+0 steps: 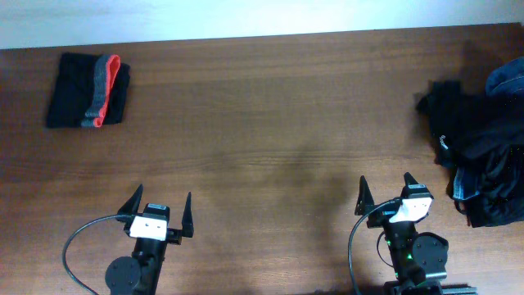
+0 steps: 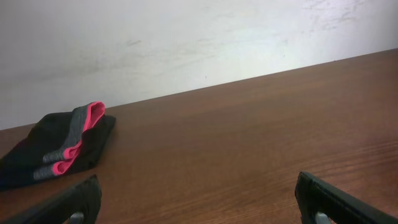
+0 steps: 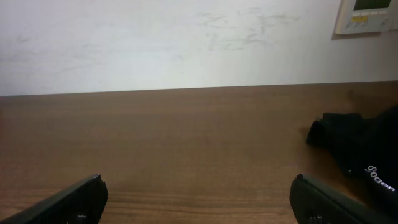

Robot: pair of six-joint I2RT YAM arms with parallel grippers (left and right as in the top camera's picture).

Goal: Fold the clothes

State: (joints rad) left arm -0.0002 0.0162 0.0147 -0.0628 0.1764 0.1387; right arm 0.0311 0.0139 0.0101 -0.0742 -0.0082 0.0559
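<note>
The pile of clothes (image 1: 479,156) sits in a messy heap at the far right side of the table (image 1: 270,123). Part of it runs out of the top view. Most of it is black, with a blue piece (image 1: 508,78) at the back. I cannot tell how many pieces are in the heap, because they are all tangled. One folded piece (image 1: 88,90), black with a grey and red band, lies neat near the far left corner, well apart from the heap.

The right gripper (image 1: 386,182) is near the heap but not touching it. Its two fingers are spread wide with nothing between them. The left gripper (image 1: 163,198) is spread wide too and holds nothing, out over bare wood.

The next job is likely to pull one piece out of the heap. That can go wrong. The pieces are tangled, so one grab may lift two at once, or drag the heap off the table edge. Dark cloth also hides its edges, so a pinch may catch a fold and not a corner.
</note>
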